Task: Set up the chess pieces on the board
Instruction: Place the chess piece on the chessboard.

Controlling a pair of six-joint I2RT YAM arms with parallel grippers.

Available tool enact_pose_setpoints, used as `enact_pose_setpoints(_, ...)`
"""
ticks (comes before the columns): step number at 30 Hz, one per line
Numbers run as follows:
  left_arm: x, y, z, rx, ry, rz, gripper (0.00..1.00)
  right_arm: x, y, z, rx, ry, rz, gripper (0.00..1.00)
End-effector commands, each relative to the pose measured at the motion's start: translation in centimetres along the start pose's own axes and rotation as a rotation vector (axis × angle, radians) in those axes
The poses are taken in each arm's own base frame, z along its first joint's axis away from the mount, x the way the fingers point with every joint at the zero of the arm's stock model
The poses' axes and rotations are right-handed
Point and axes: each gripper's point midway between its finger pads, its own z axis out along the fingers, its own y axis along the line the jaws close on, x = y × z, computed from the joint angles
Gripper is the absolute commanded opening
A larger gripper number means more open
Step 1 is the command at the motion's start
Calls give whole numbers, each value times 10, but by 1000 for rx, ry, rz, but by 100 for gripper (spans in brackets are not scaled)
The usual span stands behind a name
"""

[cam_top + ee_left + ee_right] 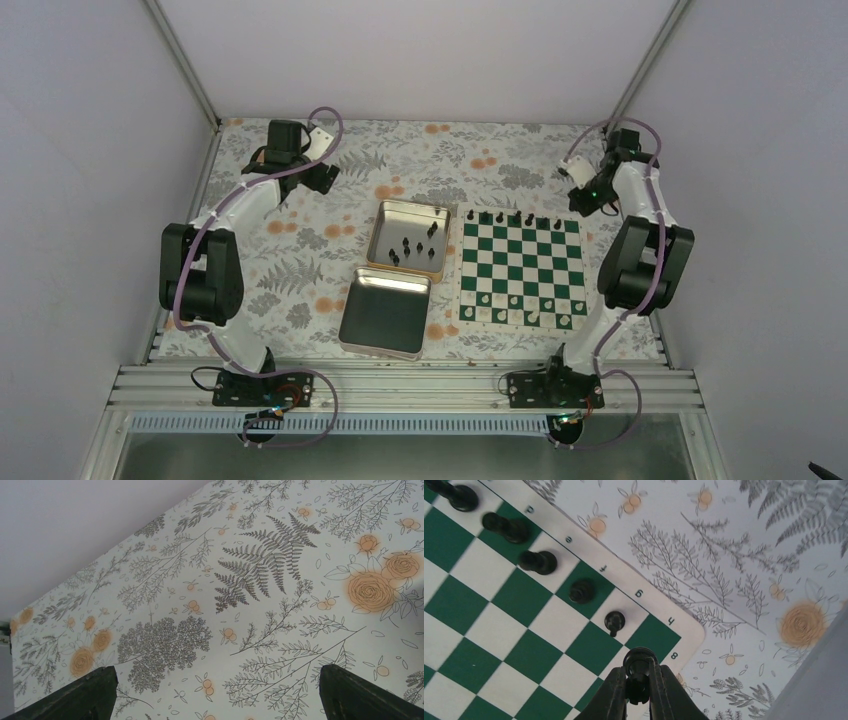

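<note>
Evidently the right end effector (639, 679) is closed tightly on a small black chess piece (639, 660), pinched by its upper part so that the round base stands clear of the fingers; its type cannot be told from this angle. It is carried over the far right corner of the chessboard (594, 647), beside the green corner square, which is bare; the base is held clear of the surface. A row of black pieces (539, 562) is stood along the far rank, one to a square, ending at the square next to that corner; the corner is therefore judged to be where the held piece is meant to go, and a straight lowering is called for so that the neighbour is not knocked.

The other black pieces (410, 245) are kept in an open tin (385, 215) just left of the board, presumably for short reaches; a second tin (385, 315) lies nearer the arm bases. The left end effector (220, 690) is spread fully and holds nothing; it is poised over the floral tabletop (280, 645), well apart from the board, apparently to keep clear.
</note>
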Motion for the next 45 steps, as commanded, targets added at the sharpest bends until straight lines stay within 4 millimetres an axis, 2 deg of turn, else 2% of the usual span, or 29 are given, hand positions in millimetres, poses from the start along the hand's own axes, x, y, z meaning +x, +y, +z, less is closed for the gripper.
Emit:
enact_pose_setpoints(1, -17, 3, -12, -3, -55, -5, 100, 18, -6, 21, -42, 11, 16, 10)
enact_pose_setpoints(12, -13, 2, -5, 4, -43, -3, 100, 42, -21, 50, -76, 41, 76, 11)
enact_pose_setpoints(24, -9, 1, -1, 5, -30, -2, 100, 46, -21, 69, -123, 39, 94, 12)
enact_pose_setpoints(39, -7, 1, 1, 5, -23, -4, 100, 50, -25, 80, -121, 44, 102, 13)
enact_pose_setpoints(45, -6, 0, 2, 7, -18, -3, 100, 54, -27, 78, -121, 44, 109, 22)
